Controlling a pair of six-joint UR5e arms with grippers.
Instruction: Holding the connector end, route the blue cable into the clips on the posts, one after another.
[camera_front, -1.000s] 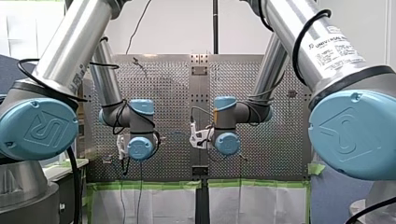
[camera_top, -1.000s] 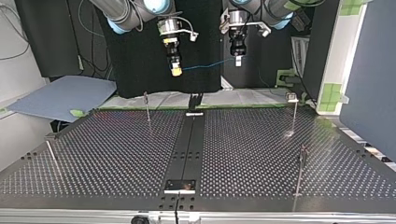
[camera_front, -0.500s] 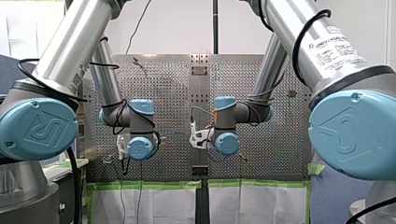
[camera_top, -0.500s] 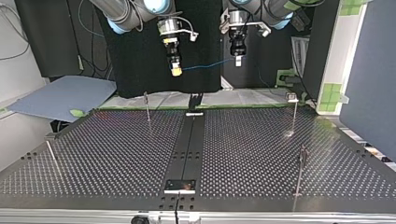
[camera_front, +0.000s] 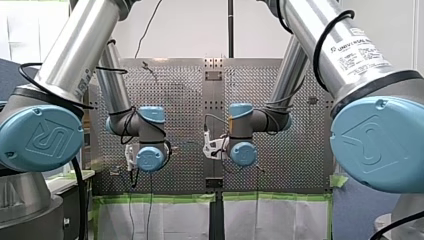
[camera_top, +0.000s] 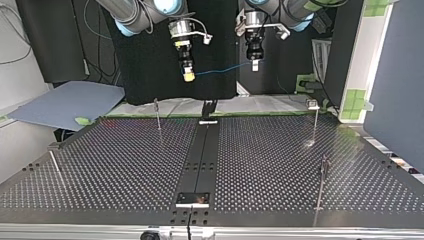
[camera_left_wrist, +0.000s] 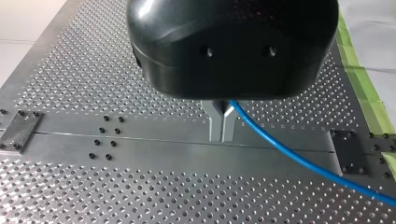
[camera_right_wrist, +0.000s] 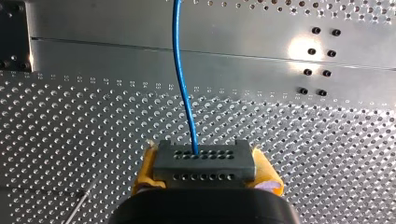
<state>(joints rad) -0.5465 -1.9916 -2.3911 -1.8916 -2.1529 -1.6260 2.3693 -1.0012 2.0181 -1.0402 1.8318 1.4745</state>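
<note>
My right jaws clench the connector (camera_right_wrist: 204, 161). The cable (camera_right_wrist: 181, 70) runs ahead to my left jaws, pinched shut on it, I judge to keep it taut, high above the bench (camera_top: 125, 165). No posts (camera_top: 158, 114) are clipped yet.

Two robot arms (camera_top: 131, 14), one blue cable (camera_top: 220, 70), one connector (camera_right_wrist: 204, 161), four thin posts (camera_top: 158, 115), one perforated surface (camera_top: 125, 165).
</note>
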